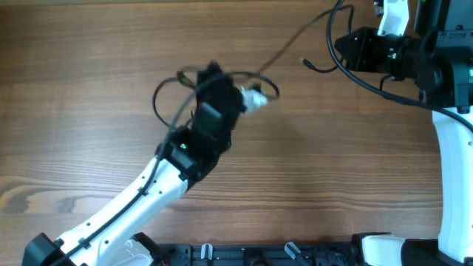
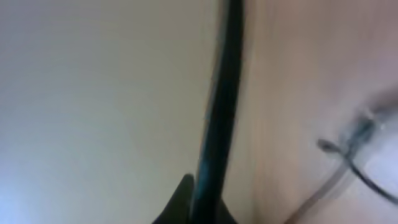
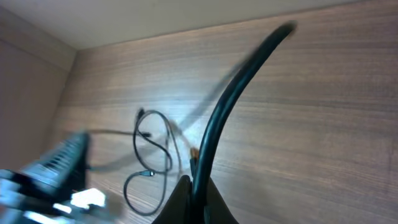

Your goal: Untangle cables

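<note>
Black cables [image 3: 219, 115] on a brown wood-grain bench [image 1: 332, 170], with a pale wall [image 2: 93, 93] beyond.
The thin cords loop in a loose knot mid-bench, nearer the far edge, and one strand runs toward the far right corner. The left gripper [image 2: 196, 199] and right gripper [image 3: 191, 198] are each pinched closed on a strand.

Left arm [image 1: 126, 203]: white link, black wrist, green light [image 1: 182, 147]. Right arm [image 1: 452, 148]: white, black joints.
</note>
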Motion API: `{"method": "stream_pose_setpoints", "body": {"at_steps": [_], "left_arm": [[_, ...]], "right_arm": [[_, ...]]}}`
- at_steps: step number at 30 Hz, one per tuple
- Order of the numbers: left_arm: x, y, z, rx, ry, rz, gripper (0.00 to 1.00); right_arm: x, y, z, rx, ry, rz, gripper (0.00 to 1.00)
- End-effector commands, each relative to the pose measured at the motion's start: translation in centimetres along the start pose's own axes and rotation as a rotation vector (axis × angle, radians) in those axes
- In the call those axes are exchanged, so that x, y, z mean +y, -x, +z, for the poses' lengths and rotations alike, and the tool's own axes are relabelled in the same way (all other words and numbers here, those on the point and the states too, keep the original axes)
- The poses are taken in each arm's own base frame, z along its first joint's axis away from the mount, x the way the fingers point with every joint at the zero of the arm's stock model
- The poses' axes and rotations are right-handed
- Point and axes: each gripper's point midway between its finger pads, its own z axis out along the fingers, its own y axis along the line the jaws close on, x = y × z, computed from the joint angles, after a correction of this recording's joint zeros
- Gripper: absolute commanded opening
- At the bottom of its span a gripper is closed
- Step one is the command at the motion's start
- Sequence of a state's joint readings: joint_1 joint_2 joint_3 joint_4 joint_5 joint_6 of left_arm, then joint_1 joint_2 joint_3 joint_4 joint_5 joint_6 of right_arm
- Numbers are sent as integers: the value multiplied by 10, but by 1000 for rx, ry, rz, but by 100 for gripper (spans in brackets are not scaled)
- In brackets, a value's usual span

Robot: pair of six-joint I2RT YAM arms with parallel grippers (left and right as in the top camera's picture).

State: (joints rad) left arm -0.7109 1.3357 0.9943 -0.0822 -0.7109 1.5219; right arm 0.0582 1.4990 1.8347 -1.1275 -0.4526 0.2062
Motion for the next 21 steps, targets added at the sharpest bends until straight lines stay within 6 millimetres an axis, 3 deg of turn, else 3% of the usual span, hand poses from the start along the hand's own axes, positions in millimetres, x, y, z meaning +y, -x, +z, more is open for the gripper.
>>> {"method": "stream_pose_setpoints", "body": {"at_steps": [1,3,6,8,13,17,21], "left_arm": [[-44,13,-13,-61,-161,18,4],[-69,22,-21,-104,-263,-45,4],[-88,31,-31,-132,-354,-154,4],[-90,34,-32,-133,-371,-217,4],[-93,61,-39,-225,-494,-610,4],[-71,87,-41,-329,-624,-1090,4],[-41,86,-30,-344,-648,-1483,4]], "right_arm": [[6,0,0,5,24,-30,4],[6,0,0,5,23,-30,4],[6,0,0,4,24,-30,4],[6,0,0,5,23,-30,4],[6,-2,0,11,23,-45,4],[6,-4,0,18,22,-69,4],[6,-7,0,31,28,-138,4]]}}
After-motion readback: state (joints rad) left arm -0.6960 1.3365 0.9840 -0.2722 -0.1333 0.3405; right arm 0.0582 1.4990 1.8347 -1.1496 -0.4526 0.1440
